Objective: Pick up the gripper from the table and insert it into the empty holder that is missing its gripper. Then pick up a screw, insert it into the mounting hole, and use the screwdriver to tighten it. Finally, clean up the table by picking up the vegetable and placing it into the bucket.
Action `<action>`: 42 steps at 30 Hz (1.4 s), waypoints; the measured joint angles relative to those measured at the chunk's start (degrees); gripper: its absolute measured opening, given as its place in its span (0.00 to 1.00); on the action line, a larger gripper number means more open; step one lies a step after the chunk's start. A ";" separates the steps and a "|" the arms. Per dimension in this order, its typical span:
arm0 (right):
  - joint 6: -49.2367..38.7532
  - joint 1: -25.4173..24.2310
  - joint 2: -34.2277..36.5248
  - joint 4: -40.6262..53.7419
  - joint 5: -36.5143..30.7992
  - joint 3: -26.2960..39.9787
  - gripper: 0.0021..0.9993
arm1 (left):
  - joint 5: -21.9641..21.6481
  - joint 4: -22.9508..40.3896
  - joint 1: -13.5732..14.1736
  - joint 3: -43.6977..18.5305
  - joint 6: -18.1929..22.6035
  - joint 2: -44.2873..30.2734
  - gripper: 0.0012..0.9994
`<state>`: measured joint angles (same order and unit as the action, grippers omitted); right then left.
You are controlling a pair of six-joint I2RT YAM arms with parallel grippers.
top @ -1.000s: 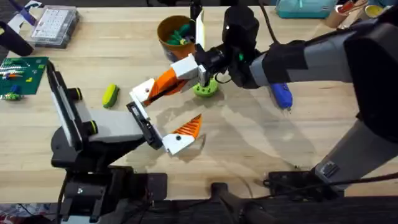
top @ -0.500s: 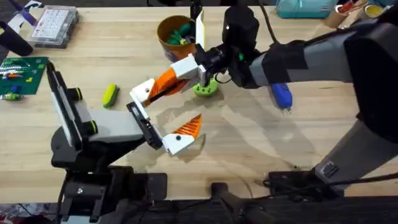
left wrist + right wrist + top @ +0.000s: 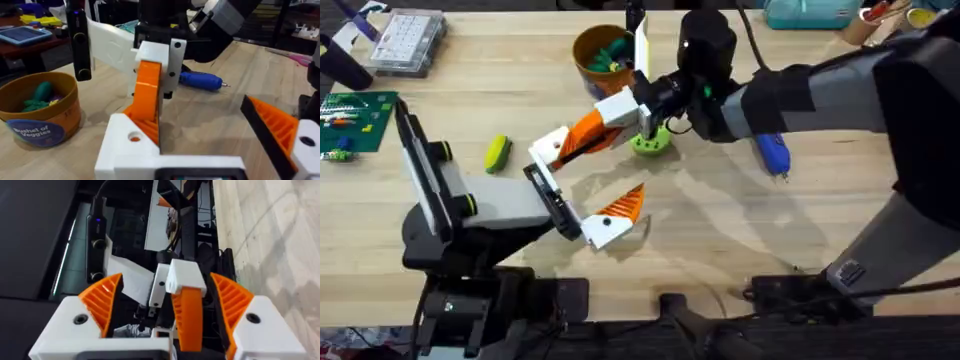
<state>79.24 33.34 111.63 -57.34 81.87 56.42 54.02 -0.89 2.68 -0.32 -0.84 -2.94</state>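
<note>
The orange wedge-shaped gripper [image 3: 586,133] [image 3: 148,95] [image 3: 187,314] stands with one end in the white holder [image 3: 550,148] [image 3: 127,150] on my left gripper's rail. Below that end is the mounting hole [image 3: 134,137]. My left gripper [image 3: 578,190] [image 3: 200,117] is open, its orange slatted finger [image 3: 624,206] [image 3: 274,127] far from the holder. My right gripper [image 3: 631,78] [image 3: 167,282] is open around the wedge's other end, with gaps to both ribbed pads [image 3: 102,300]. The vegetable [image 3: 497,153] lies on the table left of the holder. The bucket [image 3: 599,52] [image 3: 40,112] stands behind, and the blue screwdriver [image 3: 772,152] [image 3: 200,80] lies to the right.
A lime-green disc [image 3: 651,143] sits right beside the right gripper. A clear parts box [image 3: 408,40] and a green board [image 3: 355,122] lie at the far left. Bare table stretches in front of the screwdriver.
</note>
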 joint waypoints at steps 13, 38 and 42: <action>0.21 0.77 -0.02 -0.81 0.43 1.25 0.85 | -0.10 2.19 0.00 0.07 -0.83 0.00 0.99; 0.87 -0.69 -0.02 -0.85 -1.25 1.73 1.00 | 3.67 1.84 0.68 0.04 -0.98 0.00 0.99; 1.10 -1.26 -0.02 -1.29 -1.23 1.73 1.00 | 3.67 1.84 0.68 0.04 -0.98 0.00 0.99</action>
<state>80.35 32.08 111.61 -58.64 80.64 58.15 57.69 0.95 3.36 -0.27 -1.83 -2.94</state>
